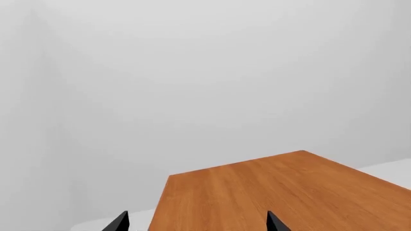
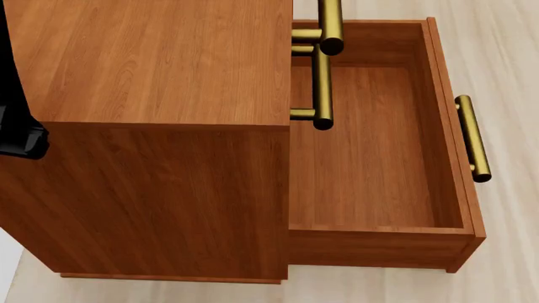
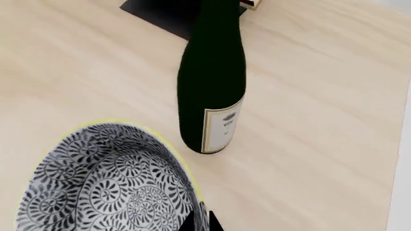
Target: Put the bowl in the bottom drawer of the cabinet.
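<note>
The bowl (image 3: 103, 183), white with a dense dark floral pattern and a pale rim, fills the near corner of the right wrist view above a pale wooden surface. My right gripper (image 3: 200, 222) is shut on the bowl's rim, one black fingertip inside and one outside. In the head view the reddish-brown cabinet (image 2: 151, 57) is seen from above. Its bottom drawer (image 2: 362, 158) is pulled out to the right and holds nothing. My left gripper (image 1: 196, 222) is open, its tips wide apart above the cabinet top (image 1: 276, 192). The bowl does not show in the head view.
A dark green wine bottle (image 3: 212, 82) with a pale label stands just beyond the bowl, with a black flat object (image 3: 160, 12) behind it. Brass handles of the upper drawers (image 2: 324, 69) overhang the open drawer, whose own handle (image 2: 471, 136) is at the right. My left arm (image 2: 17, 126) shows at the head view's left edge.
</note>
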{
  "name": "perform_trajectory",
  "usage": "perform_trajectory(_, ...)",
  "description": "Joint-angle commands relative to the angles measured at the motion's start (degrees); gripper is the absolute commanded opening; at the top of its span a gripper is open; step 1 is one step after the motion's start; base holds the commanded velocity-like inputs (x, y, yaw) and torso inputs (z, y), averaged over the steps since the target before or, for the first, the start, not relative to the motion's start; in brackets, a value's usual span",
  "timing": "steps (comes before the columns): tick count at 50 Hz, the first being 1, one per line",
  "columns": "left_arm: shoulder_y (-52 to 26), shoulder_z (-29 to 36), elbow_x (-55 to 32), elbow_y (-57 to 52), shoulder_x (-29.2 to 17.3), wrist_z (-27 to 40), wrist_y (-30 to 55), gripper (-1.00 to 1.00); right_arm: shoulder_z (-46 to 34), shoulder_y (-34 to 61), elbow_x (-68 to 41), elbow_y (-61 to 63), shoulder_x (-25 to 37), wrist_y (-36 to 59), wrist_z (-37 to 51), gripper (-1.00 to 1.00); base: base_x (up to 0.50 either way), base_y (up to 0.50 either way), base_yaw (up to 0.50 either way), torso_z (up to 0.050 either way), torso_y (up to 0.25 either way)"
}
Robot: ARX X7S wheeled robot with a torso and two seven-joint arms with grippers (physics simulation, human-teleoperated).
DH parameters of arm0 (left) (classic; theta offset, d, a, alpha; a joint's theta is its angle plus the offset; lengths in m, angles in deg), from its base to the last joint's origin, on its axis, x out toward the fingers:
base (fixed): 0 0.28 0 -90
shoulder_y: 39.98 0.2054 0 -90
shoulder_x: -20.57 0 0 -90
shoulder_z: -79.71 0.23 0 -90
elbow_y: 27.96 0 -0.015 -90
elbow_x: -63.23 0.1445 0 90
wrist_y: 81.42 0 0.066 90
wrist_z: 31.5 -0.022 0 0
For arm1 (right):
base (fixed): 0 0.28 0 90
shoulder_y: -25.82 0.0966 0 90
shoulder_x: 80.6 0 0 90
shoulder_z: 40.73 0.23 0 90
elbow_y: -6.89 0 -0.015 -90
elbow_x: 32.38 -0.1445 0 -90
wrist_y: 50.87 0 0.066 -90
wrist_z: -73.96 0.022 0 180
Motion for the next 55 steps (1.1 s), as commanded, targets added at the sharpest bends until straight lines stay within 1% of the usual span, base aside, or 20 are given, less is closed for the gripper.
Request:
perform_trajectory(1,-0.58,-0.81,0.57,2.83,1.14,-4.33,0.85,1.0,2.16,0.68,-2.49,5.37,1.13,2.2,1.09,-1.0,0.0,-0.01,-0.01,0.0,0.0)
perform_trajectory(16,-0.95,-0.99,-0.17,2.43,1.17,-4.02,0.86,1.0,3.59,2.36,-5.92,9.35,2.72,4.38,2.64,-1.0,0.01,0.0,-0.01,0.0,-0.006)
perform_trajectory(28,-1.15,-1.35,-1.03,1.71,0.97,-3.39,1.18,1.0,4.52,5.53,-10.29,12.2,4.66,6.51,5.03,-1.0,0.01,0.0,-0.01,0.0,-0.004)
perform_trajectory(38,-0.76,-1.5,-1.12,1.55,0.78,-3.26,0.77,1.0,2.07,10.98,-15.03,14.01,7.77,7.8,8.43,-1.0,0.01,0.0,-0.01,0.0,-0.004)
perform_trajectory(41,-0.66,-1.82,-1.38,1.43,0.54,-3.18,0.71,1.0,1.17,12.63,-16.54,14.37,8.71,8.14,9.7,-1.0,0.01,0.0,-0.01,0.0,-0.004)
perform_trajectory(49,-0.71,-1.86,-1.6,1.42,0.38,-3.11,0.62,1.0,0.37,16.7,-24.69,17.4,9.84,10.75,18.44,-1.0,0.0,0.0,0.0,0.0,-0.003)
perform_trajectory(55,-0.79,-1.78,-1.52,1.66,0.31,-3.18,0.49,1.0,-3.05,20.55,-29.05,17.78,11.61,10.29,22.48,-1.0,0.0,0.0,-0.01,0.0,-0.003)
